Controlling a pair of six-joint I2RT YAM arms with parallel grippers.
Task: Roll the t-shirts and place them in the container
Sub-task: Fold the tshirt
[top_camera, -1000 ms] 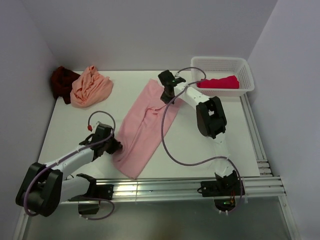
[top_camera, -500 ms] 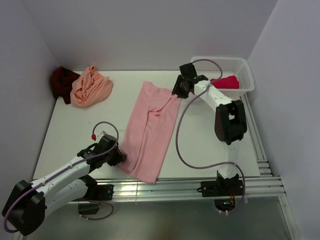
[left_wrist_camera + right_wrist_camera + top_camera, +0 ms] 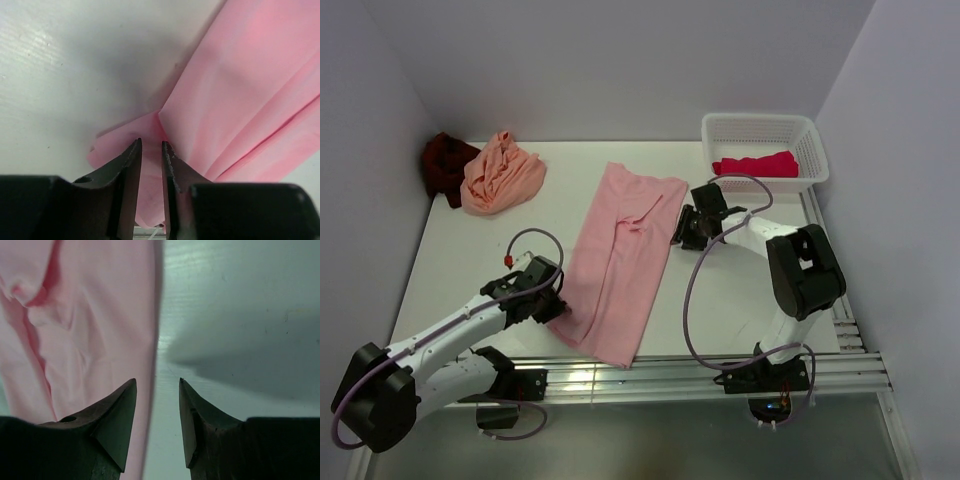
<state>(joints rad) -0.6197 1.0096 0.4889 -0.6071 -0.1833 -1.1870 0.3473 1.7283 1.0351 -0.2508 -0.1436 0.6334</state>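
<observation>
- We see a white desk [image 3: 470, 250] boxed in by lilac walls [image 3: 620, 60]
- Left gripper [image 3: 150, 143] slightly parted over the light pink t-shirt [image 3: 620, 260]; right gripper [image 3: 157, 382] wider at its edge; neither grips

A white table [image 3: 470, 250] fills the booth, closed in by plain pale lilac walls [image 3: 620, 70] on the left, far and right sides. At its far right corner sits a white lattice plastic basket [image 3: 812, 150]. Aluminium rails [image 3: 650, 372] run along the near edge, with more up the right side.
</observation>
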